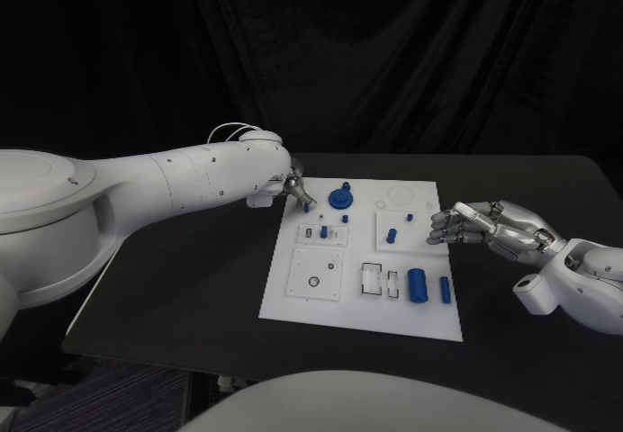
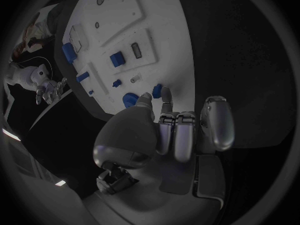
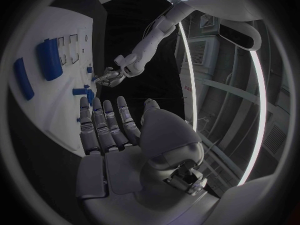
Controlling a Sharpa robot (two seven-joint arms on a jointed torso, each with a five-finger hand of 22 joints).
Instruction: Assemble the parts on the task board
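Right hand: I see my right hand [image 1: 483, 225] empty, fingers apart, at the task board's [image 1: 311, 297] right edge.
Near parts: a large blue cylinder [image 1: 417, 283] and a slim blue bar [image 1: 444, 288] lie on the board.
Left hand: my left hand [image 1: 293, 191] is poised at a small blue part [image 2: 157, 90] at the far left corner.
Beyond: a blue knob [image 1: 343, 196].
Writing: unreadable.
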